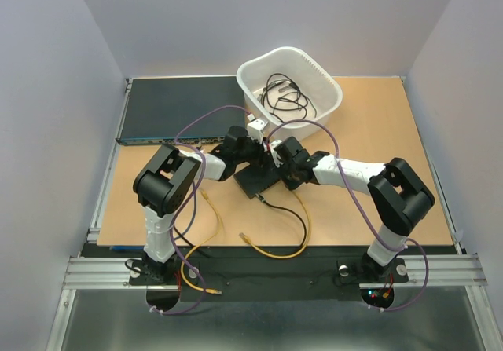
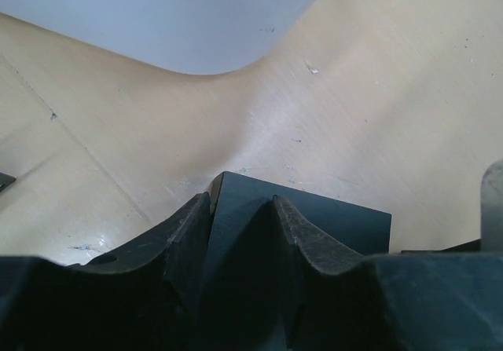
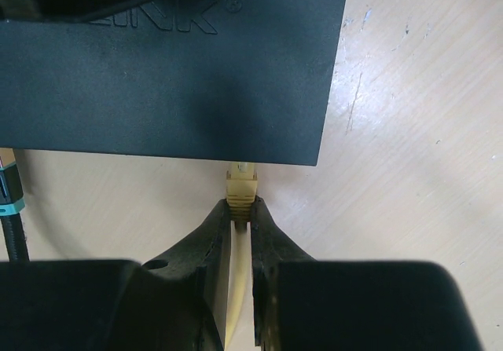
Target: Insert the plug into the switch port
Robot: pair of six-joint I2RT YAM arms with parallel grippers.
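The switch is a small flat black box (image 1: 258,180) in mid-table between both grippers. Its ports are on an edge face that no view shows. In the right wrist view my right gripper (image 3: 241,204) is shut on the yellow plug (image 3: 241,188). The plug's tip touches the box's near edge (image 3: 196,92), close to its right corner. How far it is in is hidden. My left gripper (image 2: 240,199) holds the box's far corner (image 2: 330,221): one finger at its side, the other on its top. From above, the left gripper (image 1: 244,148) and right gripper (image 1: 279,162) flank the box.
A white basket (image 1: 322,80) with black cables stands behind the box. A wide dark rack unit (image 1: 181,107) lies at the back left. The yellow cable (image 1: 275,250) loops toward the front edge. A black cable (image 1: 284,208) leaves the box's near end.
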